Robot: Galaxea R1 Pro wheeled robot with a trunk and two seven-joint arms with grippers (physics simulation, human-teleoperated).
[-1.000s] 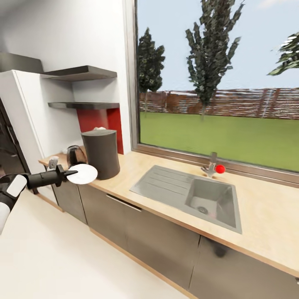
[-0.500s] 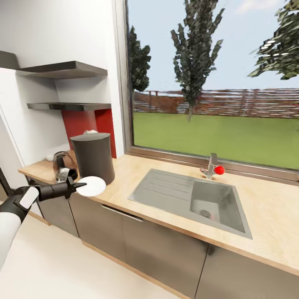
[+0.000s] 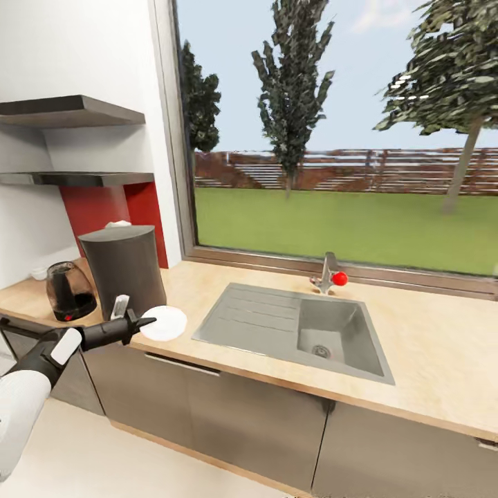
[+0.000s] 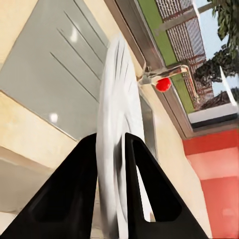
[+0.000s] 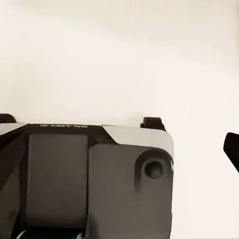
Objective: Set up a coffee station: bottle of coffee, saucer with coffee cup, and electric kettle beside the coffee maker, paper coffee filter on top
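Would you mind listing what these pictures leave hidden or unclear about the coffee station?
- Coffee maker: head view shows its back, hiding the front.
- Saucer: whether it touches the countertop is unclear.
- Right gripper: open or shut cannot be told.

Electric kettle (image 3: 69,291) left of coffee maker (image 3: 126,270); sink (image 3: 297,330) right, in kitchen countertop (image 3: 429,360).

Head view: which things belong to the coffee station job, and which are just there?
Job:
saucer in left gripper
coffee maker
paper filter
kettle
countertop
shelf

Just there:
sink
tap
window
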